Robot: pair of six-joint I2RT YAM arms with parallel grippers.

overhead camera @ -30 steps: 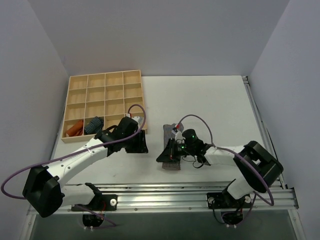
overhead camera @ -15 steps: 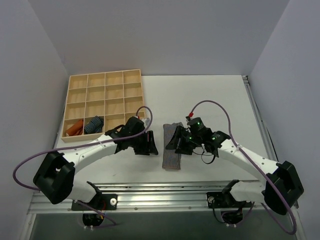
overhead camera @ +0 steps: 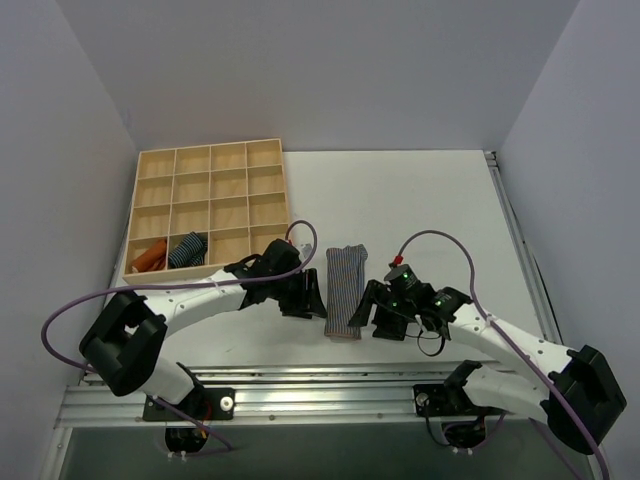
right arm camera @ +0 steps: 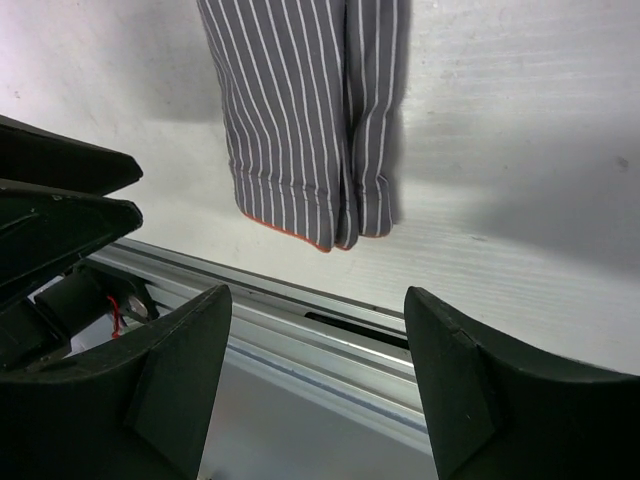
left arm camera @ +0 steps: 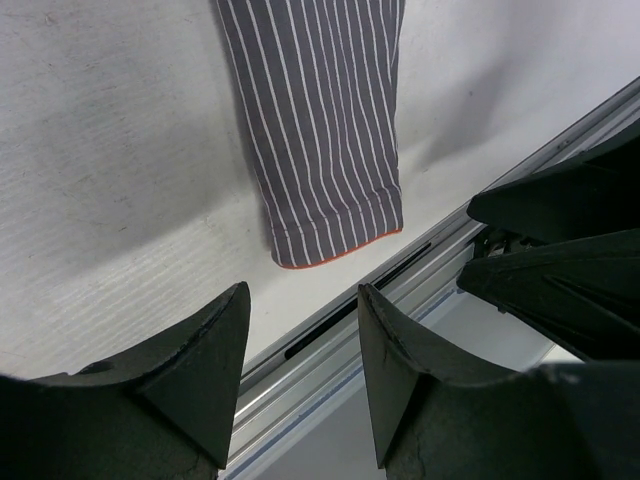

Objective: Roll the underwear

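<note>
Underwear [overhead camera: 345, 290] (folded strip) lies between left end effector [left arm camera: 300, 305] and right end effector [right arm camera: 318, 300].

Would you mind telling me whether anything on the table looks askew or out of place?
Nothing spilled or damaged. The underwear lies as a folded strip, slightly slanted, its near end close to the front edge of the table, where its layers end unevenly.

Wooden tray and metal rail sitting on and beside a white worktop

A wooden compartment tray [overhead camera: 210, 146] is lying at the upper left of the white worktop [overhead camera: 420, 200]. An orange cloth [overhead camera: 148, 259] is resting in its bottom-left cell, and a blue striped roll [overhead camera: 187, 249] is sitting in the cell just right of it. A metal rail [overhead camera: 330, 385] is running across the lower frame along the worktop's edge, and plain pale walls [overhead camera: 320, 70] are enclosing the scene.
</note>
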